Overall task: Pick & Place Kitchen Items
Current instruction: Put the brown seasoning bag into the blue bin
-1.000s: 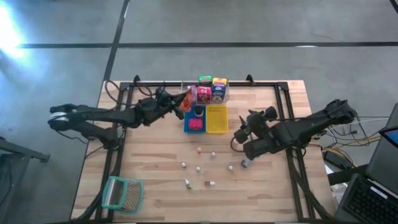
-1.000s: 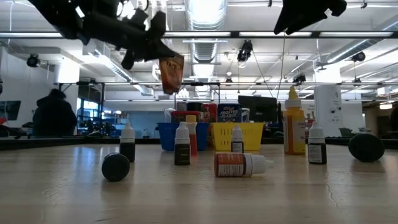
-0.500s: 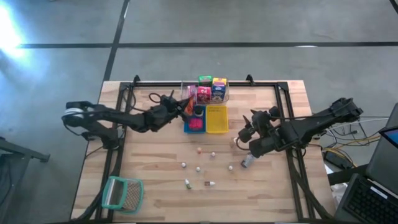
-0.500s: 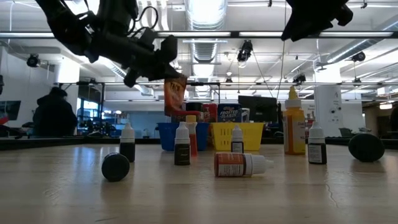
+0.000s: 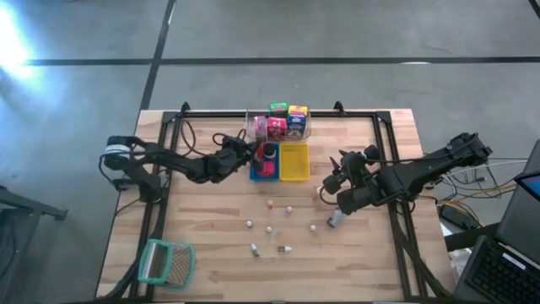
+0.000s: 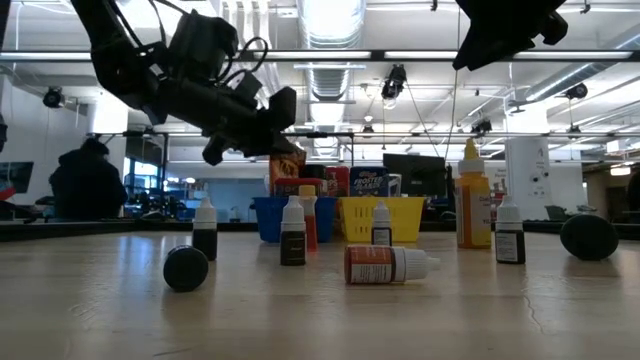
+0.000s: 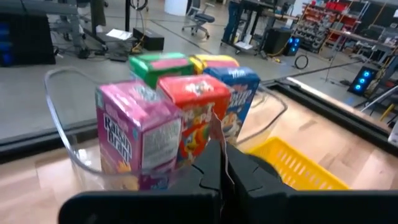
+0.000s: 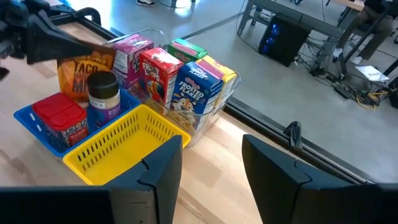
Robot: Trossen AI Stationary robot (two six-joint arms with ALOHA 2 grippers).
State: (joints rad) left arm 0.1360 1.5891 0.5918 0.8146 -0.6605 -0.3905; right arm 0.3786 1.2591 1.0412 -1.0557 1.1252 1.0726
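Left gripper (image 5: 247,149) pinches a flat orange taco packet (image 8: 77,73) over the blue plastic tray (image 8: 37,132). Right gripper (image 5: 331,179) hovers beside the yellow tray (image 5: 294,160), fingers apart, empty.

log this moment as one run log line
left pincer: shut on orange packet, at blue tray | right pincer: open, empty, above table by small bottles
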